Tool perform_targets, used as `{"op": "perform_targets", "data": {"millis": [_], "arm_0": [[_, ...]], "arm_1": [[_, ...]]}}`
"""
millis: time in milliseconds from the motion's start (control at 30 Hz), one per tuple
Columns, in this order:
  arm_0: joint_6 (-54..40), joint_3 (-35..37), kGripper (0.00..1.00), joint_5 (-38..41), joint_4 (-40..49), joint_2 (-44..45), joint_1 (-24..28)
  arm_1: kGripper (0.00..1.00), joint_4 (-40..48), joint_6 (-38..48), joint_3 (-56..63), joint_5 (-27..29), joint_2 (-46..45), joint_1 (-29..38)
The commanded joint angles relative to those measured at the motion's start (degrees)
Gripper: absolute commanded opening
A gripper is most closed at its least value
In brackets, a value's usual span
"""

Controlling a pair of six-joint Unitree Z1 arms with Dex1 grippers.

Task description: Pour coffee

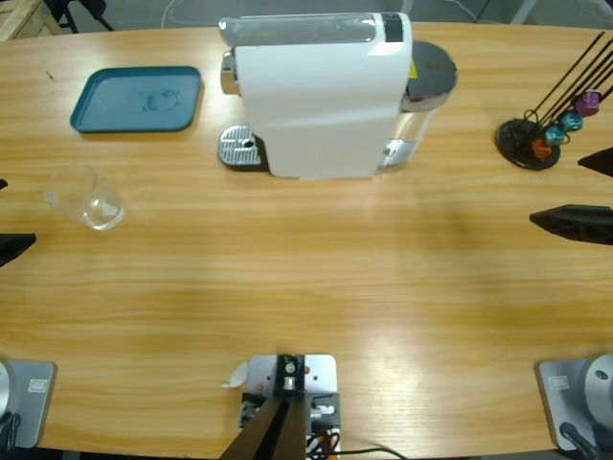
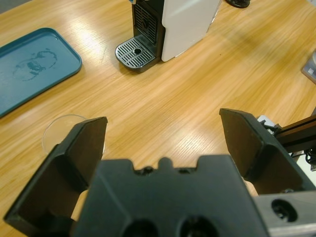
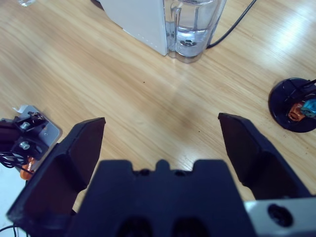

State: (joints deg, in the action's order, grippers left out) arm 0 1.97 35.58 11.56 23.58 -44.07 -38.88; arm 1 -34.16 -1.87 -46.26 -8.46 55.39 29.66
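Nothing is underway: both grippers hang back at the table's edges, empty.

Starting at the left, the left gripper [image 2: 163, 133] has its jaws spread wide around nothing. The clear glass tumbler [image 1: 86, 196] sits just off its left jaw, thin-walled, round and see-through; I cannot see any coffee in it (it looks empty).

Further ahead of that jaw lies a teal tray [image 1: 137, 98], smooth, with rounded corners. Ahead of the jaws stands the white coffee machine [image 1: 321, 91], a glossy box with a perforated metal drip grate [image 2: 137, 51] at its foot.

On the right, the right gripper [image 3: 160, 131] is also gaping, with the capsule stand [image 3: 292, 104], a black disc, off its right jaw.

Next, I'd judge, the left gripper must close on the tumbler, gently, since the glass is slick.
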Motion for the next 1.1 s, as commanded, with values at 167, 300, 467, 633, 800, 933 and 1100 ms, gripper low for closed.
{"op": "perform_targets", "data": {"millis": [167, 300, 467, 633, 800, 933, 1100], "arm_0": [[0.4, -1.83, 1.0, 0.13, -0.64, -0.16, -0.32], [0.4, -1.71, 1.0, 0.04, -0.64, -0.67, -0.32], [2.81, 1.28, 1.0, -0.05, -1.1, -2.3, -0.32], [14.43, 9.63, 1.0, 1.13, -0.85, -12.48, 0.21], [27.38, 13.48, 0.987, 0.8, -10.55, -24.1, 0.29], [37.87, 16.96, 0.967, 1.57, -15.9, -33.25, 1.66], [44.5, 19.24, 0.846, 8.08, -18.83, -38.9, 5.64]], "arm_1": [[1.0, 0.41, 0.38, 1.41, 0.37, -0.02, -0.13], [1.0, 0.41, 0.38, 1.43, 0.37, -0.17, -0.13], [1.0, -0.66, 1.68, 0.48, 0.19, 0.42, -0.13], [1.0, -2.03, 1.73, 0.22, 0.46, -1.19, -0.13], [1.0, -1.08, 1.7, 0.69, 0.53, -0.61, -0.13], [1.0, -0.91, 1.7, 0.82, 0.55, -0.7, -0.13], [1.0, -0.73, 1.73, 0.99, 0.55, -1.16, -0.13]]}}
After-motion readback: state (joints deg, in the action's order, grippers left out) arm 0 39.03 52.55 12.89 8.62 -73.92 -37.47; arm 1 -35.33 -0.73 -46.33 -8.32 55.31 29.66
